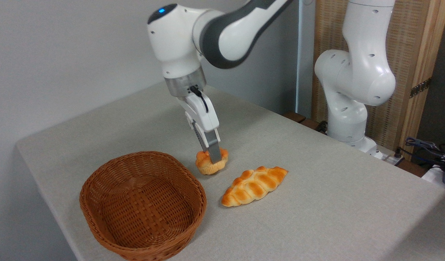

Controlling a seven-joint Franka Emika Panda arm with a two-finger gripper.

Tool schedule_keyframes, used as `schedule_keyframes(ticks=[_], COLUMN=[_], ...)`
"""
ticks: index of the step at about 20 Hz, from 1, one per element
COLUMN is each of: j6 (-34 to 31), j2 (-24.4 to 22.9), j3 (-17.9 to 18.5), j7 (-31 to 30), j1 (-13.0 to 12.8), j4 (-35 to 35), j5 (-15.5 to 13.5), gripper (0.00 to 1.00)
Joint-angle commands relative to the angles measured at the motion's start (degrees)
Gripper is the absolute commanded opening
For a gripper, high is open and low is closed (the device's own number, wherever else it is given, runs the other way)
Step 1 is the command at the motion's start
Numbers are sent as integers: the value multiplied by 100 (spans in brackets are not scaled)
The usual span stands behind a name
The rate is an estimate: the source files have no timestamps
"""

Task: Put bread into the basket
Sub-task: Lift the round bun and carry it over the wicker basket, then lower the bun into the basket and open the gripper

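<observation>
**Gripper on bun, basket empty**

Grey speckled tabletop (316,203) fills most of the frame, with a plain pale wall in the upper left and a woven screen with a wooden frame (414,54) in the upper right.

White Panda arm (353,79) rises from its base at right of centre, arches across the top of the frame, and points its wrist down at centre. Blue light is lit on the wrist housing.

Gripper (213,155) is down on the bun (210,164), just left of centre. The near finger (213,146) crosses the front of the bun's orange knotted top. The far finger is hidden behind, so the jaws read as narrow and closed around the bun. The bun's pale ridged base sits at table level; contact versus slight lift is not resolvable.

Wicker basket (99,214), brown and shallow, sits lower left near the front table edge. The bun is just beside its upper right rim, outside it, not touching.

Braided golden loaf (254,185) lies on the table lower right of the bun, close but apart, with its long axis running diagonally.

Cables and a dark connector (431,148) sit at the far right edge.
</observation>
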Motion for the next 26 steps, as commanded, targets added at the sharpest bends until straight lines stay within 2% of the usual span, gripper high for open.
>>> schedule_keyframes(ticks=[1, 3, 5, 6, 8, 11, 13, 17, 19, 21, 22, 24, 26], j6=[-977, -1748, -2487, -2682, -2675, -2466, -2045, -788, -436, -172, -136, -118, -118], j2=[569, 1069, 1492, 1589, 1608, 1853, 1986, 2170, 2249, 2276, 2319, 2346, 2381], j3=[109, 136, 180, 232, 311, 391, 408, 417, 417, 417, 409, 374, 347], j7=[191, 437, 814, 964, 1018, 931, 616, -176, -282, -221, -212, -212, -221], j1=[-54, -54, -45, -36, 16, 16, 25, 25, 25, 25, 25, 25, 16], j4=[1223, 2118, 2919, 3166, 3344, 3834, 4012, 3986, 3968, 3916, 3898, 3898, 3863], j5=[87, 87, 245, 307, 237, 219, -25, -474, -598, -555, -528, -519, -519], gripper=[42, 42, 42, 42, 44, 45, 48, 54, 62, 85, 90, 100, 100])
